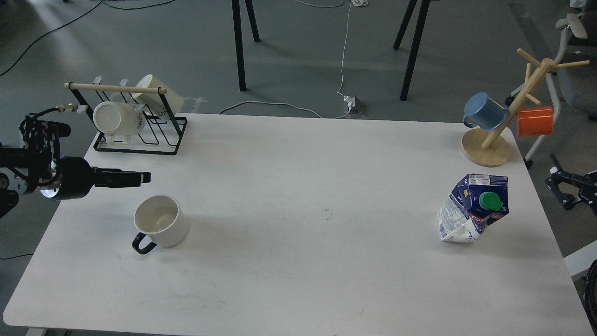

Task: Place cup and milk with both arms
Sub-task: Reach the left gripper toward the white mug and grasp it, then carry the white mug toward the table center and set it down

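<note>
The cup point(161, 224), a white mug with a black handle point(142, 245) turned to the front left, stands upright on the white table point(298, 196) at the left. My left gripper point(140, 178) points right, hovering just behind and above the cup, apart from it; its fingers look like one dark bar. The milk point(473, 207), a dented dark blue and white carton with a green cap, stands at the right. My right gripper point(557, 184) shows as a dark part off the table's right edge, to the right of the carton and apart from it.
A black wire rack point(135, 135) with all-white lettered mugs stands at the back left. A wooden mug tree point(487, 144) with a blue mug point(485, 112) and an orange mug point(535, 121) stands at the back right. The table's front edge is near.
</note>
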{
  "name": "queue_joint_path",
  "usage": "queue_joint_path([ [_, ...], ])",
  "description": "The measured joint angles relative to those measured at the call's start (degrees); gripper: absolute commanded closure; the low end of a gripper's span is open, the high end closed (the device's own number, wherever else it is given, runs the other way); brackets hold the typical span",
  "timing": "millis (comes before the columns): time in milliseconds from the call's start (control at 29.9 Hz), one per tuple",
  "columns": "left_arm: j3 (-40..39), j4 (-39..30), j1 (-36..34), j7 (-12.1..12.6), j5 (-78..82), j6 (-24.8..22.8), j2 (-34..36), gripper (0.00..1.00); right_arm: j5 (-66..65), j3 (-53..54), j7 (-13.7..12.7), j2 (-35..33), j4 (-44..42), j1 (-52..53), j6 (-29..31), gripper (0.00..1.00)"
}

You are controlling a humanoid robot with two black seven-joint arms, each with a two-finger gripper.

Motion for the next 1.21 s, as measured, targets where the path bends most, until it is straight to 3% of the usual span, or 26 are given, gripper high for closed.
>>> queue_joint_path([
  [301, 3.0, -0.4, 3.1, 0.0, 2.7, 0.0, -0.1, 0.01, -0.1, -0.4, 0.0, 0.3, 0.0, 0.0, 0.0, 0.04],
  [402, 3.0, -0.4, 4.0, 0.0, 2.8, 0.0, -0.5, 0.05, -0.1, -0.4, 0.0, 0.3, 0.0, 0.0, 0.0, 0.04],
  [502, 2.9, -0.2, 4.5, 0.0, 2.8, 0.0, -0.8, 0.15, -0.1, -0.4, 0.0, 0.3, 0.0, 0.0, 0.0, 0.04],
  [636, 2.8, -0.1, 4.8, 0.0, 2.7, 0.0, -1.4, 0.55, -0.1, -0.4, 0.0, 0.3, 0.0, -0.4, 0.0, 0.04],
  [736, 2.9, -0.1, 4.9, 0.0, 2.7, 0.0, -2.0, 0.77, -0.1, -0.3, 0.0, 0.3, 0.0, -0.8, 0.0, 0.04],
  [803, 3.0, -0.2, 4.9, 0.0, 2.7, 0.0, -2.2, 1.0, -0.1, -0.3, 0.0, 0.3, 0.0, -1.0, 0.0, 0.04],
  [1205, 3.0, -3.3, 3.7, 0.0, 2.9, 0.0, -2.3, 1.0, -0.1, -0.4, 0.0, 0.3, 0.1, -1.6, 0.0, 0.04],
])
